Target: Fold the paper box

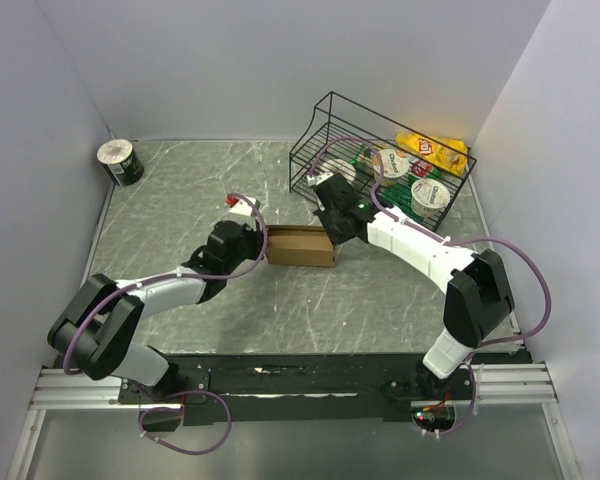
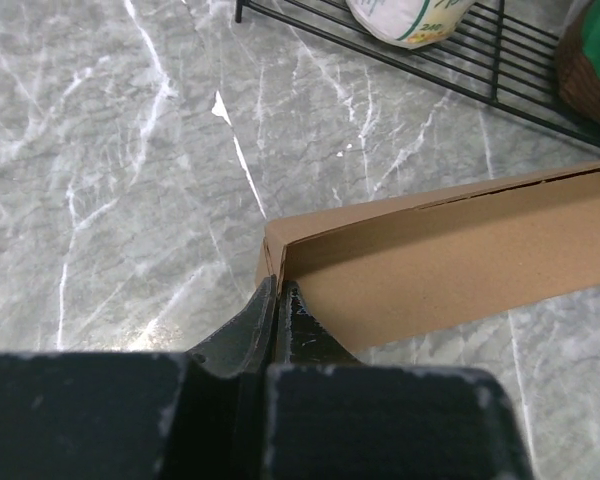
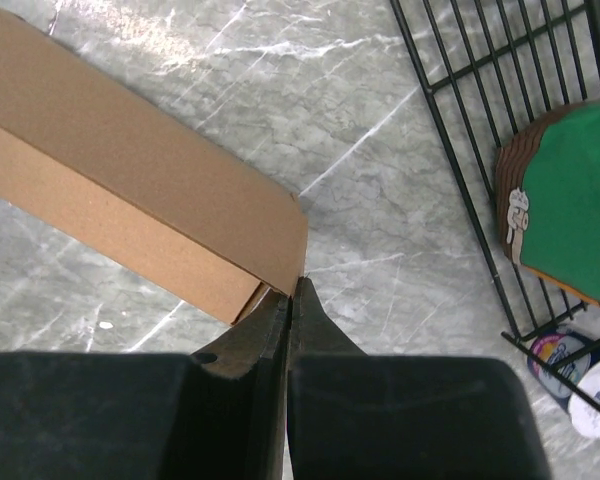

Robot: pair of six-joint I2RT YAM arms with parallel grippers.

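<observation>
box (image 1: 302, 246): formed; ends perhaps left to tuck.
left gripper (image 2: 277, 297): closed, at left corner.
right gripper (image 3: 293, 293): closed, at right corner.

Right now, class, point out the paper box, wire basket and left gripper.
paper box (image 1: 300, 245): top view, brown open top.
wire basket (image 1: 315, 135): top view, left wall wires.
left gripper (image 2: 277, 292): left wrist view, between fingertips.

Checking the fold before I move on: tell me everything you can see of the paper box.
The paper box is plain brown unprinted cardboard, folded into a small shallow rectangle whose top is open; a thin seam runs along one long edge. It lies flat on the grey marbled table, near the middle, just short of the wire basket. The left claw and right claw, both shut, appear to pinch its opposite end walls at the corners.
</observation>
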